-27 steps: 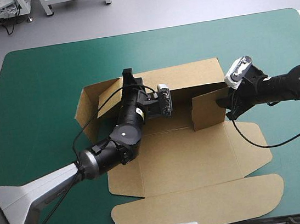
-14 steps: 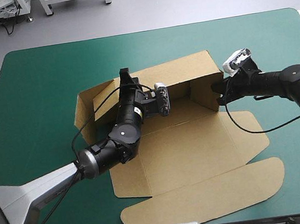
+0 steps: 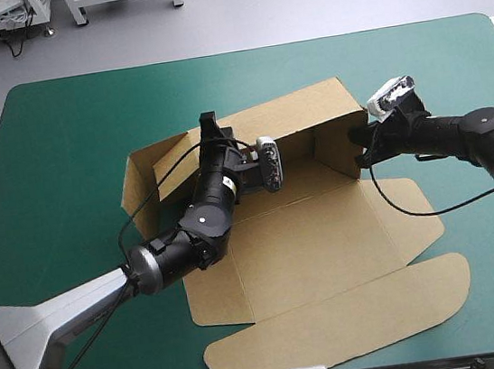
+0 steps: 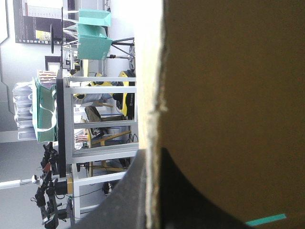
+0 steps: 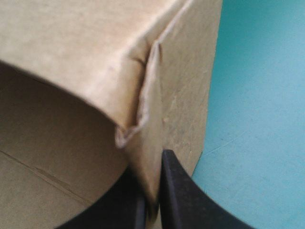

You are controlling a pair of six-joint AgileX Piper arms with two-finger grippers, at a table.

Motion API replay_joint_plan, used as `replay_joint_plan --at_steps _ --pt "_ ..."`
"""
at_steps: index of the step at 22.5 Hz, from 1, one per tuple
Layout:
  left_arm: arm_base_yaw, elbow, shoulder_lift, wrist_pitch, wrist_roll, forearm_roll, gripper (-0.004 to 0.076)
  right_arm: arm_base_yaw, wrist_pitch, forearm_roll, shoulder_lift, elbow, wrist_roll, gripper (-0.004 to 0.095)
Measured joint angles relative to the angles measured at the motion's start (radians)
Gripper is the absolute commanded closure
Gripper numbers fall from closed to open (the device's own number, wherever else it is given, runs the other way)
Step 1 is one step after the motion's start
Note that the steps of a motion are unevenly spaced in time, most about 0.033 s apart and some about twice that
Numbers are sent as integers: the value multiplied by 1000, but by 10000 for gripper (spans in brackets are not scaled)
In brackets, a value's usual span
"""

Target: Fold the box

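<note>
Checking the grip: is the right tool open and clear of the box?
No, the right tool is shut on the box, pinching its upright side wall.

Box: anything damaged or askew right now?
Yes. The box corner just ahead of the right hand is crumpled: in the right wrist view the board buckles into a wrinkled ridge along the fold. In the high view the whole sheet also lies skewed to the edges of the table.

3 views on 1 box (image 3: 319,248)
The high view looks forward and down over the whole table (image 3: 50,138). Each wrist view looks along its gripper from very near, with the left gripper (image 4: 152,160) and right gripper (image 5: 152,183) each nipping a box wall that the high view also shows.
</note>
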Motion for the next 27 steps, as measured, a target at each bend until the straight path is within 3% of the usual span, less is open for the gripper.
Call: replay_joint_plan --at_steps 3,4,5,6,8,17,21,24,27 --pt "0 0 0 -5 -12 10 642 0 6 -9 0 0 8 917" --pt "0 0 0 -11 -14 10 541 0 6 -13 0 0 12 915" --pt "0 1 0 -25 -15 10 494 0 6 -21 0 0 24 915" --pt "0 1 0 -33 -16 10 379 0 6 -25 0 0 28 915" --pt "-2 3 2 -58 -16 12 294 0 9 -34 0 -1 33 915" --pt "-78 3 3 -70 -348 157 294 0 27 -37 0 -2 45 915" --pt "-176 -12 0 -45 -393 171 295 0 45 -47 -1 -2 52 915" --pt "-232 -21 0 -22 -421 171 335 0 45 -47 -1 -2 55 915" --pt "-286 -39 -6 -4 -467 171 431 0 45 -48 -1 -2 58 915"
